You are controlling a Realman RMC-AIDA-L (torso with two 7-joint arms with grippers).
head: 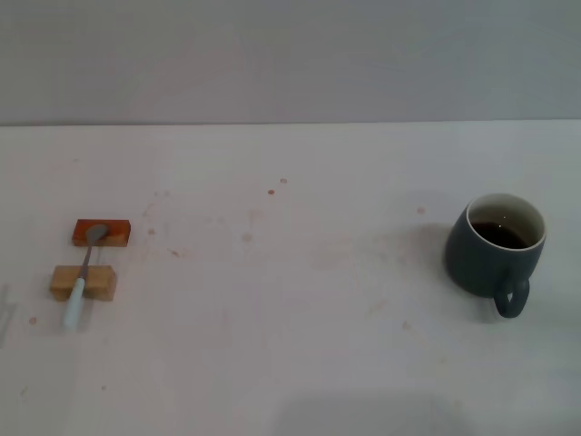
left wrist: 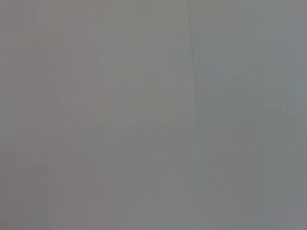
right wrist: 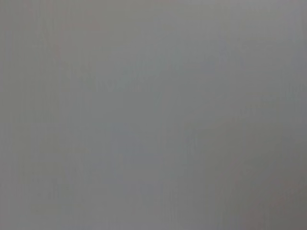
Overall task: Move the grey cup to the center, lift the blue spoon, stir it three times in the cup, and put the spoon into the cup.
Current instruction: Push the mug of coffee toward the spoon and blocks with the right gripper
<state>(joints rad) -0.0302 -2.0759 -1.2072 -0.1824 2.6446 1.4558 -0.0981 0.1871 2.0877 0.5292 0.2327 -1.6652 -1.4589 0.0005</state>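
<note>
I see a big white table (head: 290, 363) from the head camera, with small brown spots on it here and there. Behind it is a plain grey wall (head: 290, 54).

The biggest thing on the table is the grey cup (head: 490, 254). It stands upright, far over on my right side. It is white inside and has something dark down at the bottom. Its loop handle points toward me.

Far over on my left side, well apart from the cup, there are two little blocks. The orange-brown block (head: 102, 232) is farther from me. The tan wooden block (head: 83, 282) is nearer to me. The blue spoon (head: 82, 282) lies across both of them like a little bridge. Its grey bowl rests on the orange-brown block. Its pale blue handle crosses the tan block and sticks out past it, toward me.

Only the head camera shows these things. My left wrist camera shows just flat grey with a thin faint line, and my right wrist camera shows just flat grey too. I cannot make out what that grey is.

I do not see my left gripper or my right gripper in any picture, so I cannot tell if their fingers are apart or together.
</note>
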